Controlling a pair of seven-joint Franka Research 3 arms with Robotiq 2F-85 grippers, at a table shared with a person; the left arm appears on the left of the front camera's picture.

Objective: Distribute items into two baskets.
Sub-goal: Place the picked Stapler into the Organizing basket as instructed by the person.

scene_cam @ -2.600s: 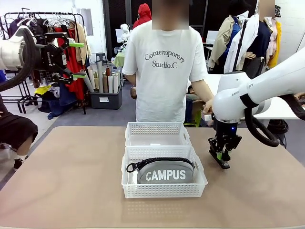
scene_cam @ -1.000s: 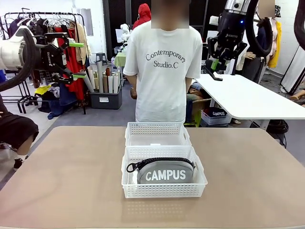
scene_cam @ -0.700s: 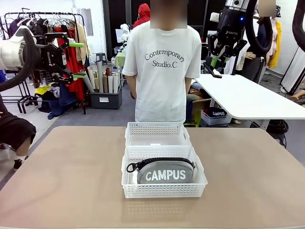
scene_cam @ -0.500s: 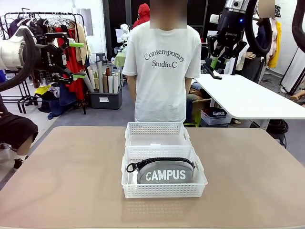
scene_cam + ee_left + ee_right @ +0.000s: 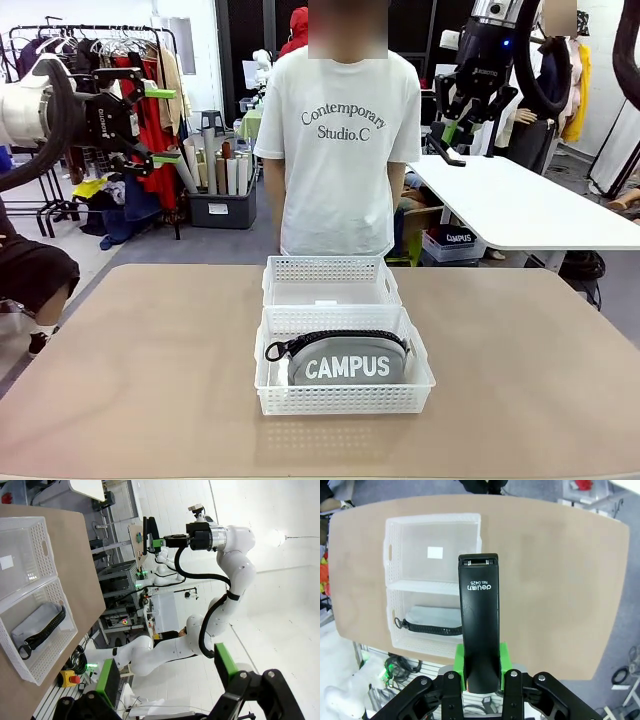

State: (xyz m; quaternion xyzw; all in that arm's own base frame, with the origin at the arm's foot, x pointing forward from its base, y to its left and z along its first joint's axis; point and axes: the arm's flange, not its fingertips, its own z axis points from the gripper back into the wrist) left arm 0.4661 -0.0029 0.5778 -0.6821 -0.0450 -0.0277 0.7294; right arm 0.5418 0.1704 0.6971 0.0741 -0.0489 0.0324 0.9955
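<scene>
The stapler (image 5: 479, 625) is clamped in the right tool (image 5: 452, 138), held high above the tabletop (image 5: 520, 380). The pouch (image 5: 345, 362) lies in the near basket (image 5: 345, 398); the far basket (image 5: 330, 268) is judged next. The left tool (image 5: 160, 125) is held apart.

A person in a white T-shirt (image 5: 345, 130) stands behind the tan table (image 5: 130, 370).

The front view looks level across the worktop (image 5: 120, 380) toward its far edge. Both wrist views look from high and far off; all share the baskets (image 5: 342, 340) (image 5: 30, 595) (image 5: 432, 595).
</scene>
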